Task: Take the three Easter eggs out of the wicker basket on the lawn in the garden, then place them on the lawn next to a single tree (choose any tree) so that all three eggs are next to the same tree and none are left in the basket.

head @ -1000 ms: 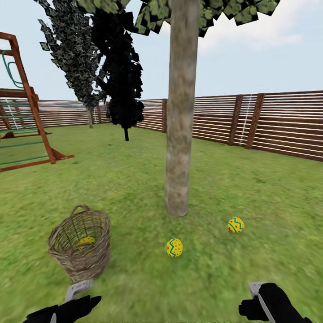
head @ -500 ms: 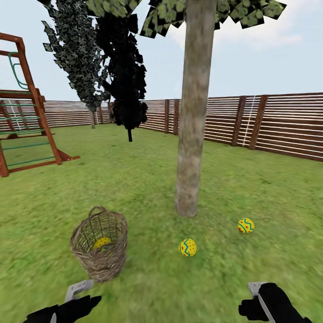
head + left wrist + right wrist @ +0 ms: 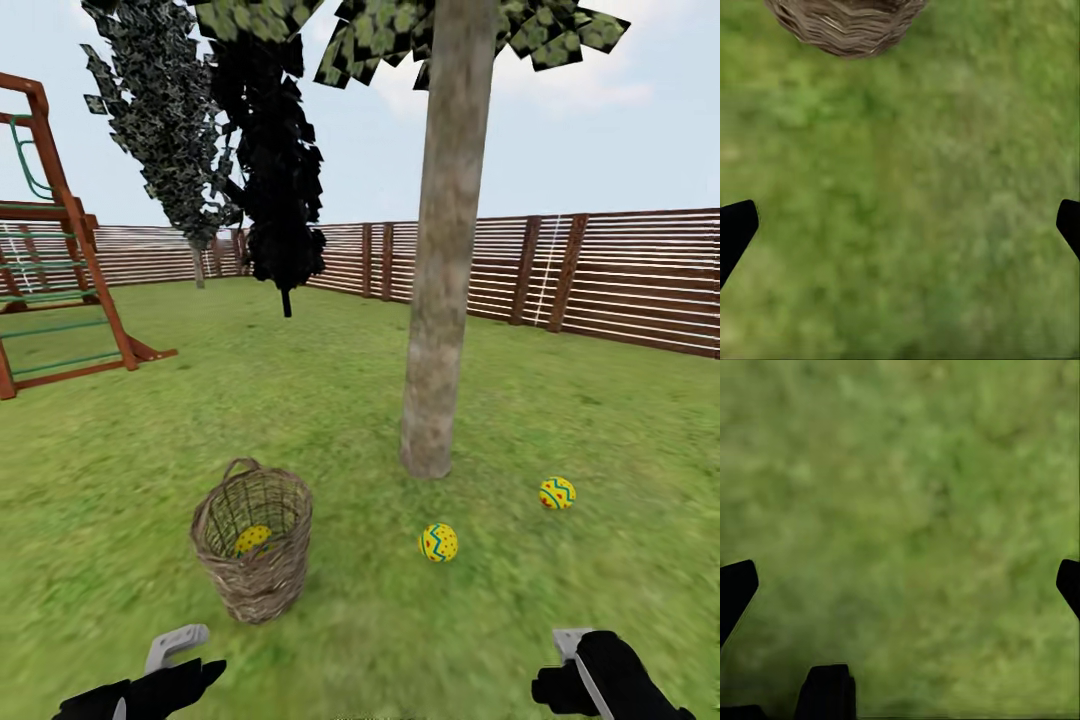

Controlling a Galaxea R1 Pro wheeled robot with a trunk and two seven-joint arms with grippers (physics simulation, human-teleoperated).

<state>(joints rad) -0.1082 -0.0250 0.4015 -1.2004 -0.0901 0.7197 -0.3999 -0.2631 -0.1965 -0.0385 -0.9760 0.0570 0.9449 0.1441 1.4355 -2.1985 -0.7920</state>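
Head view, tree: the tree stands mid-lawn, thick grey-brown trunk upright, leafy canopy cut off by the picture's upper edge.
Head view, eggs on grass: two Easter eggs lie on the lawn near the trunk's foot, the nearer egg just in front of it and the farther egg off to the right; the two are apart from each other.
Head view, basket: the wicker basket stands upright on the grass to the left of the tree, near it but not touching; a third egg shows yellow inside, through the open mouth.
Head view, arms: the left gripper and right gripper sit low at the picture's lower edge, both short of the basket and the eggs.
Head view, surroundings: a slat fence closes the garden; a dark cypress and a climbing frame stand beyond.
Left wrist view: fingers spread wide apart, nothing between them, grass below and the basket's woven wall ahead.
Right wrist view: fingers likewise spread wide and empty, over bare grass.
Progress: by my judgement two of three eggs are placed; the one in the basket remains to be lifted out and set by the same trunk.
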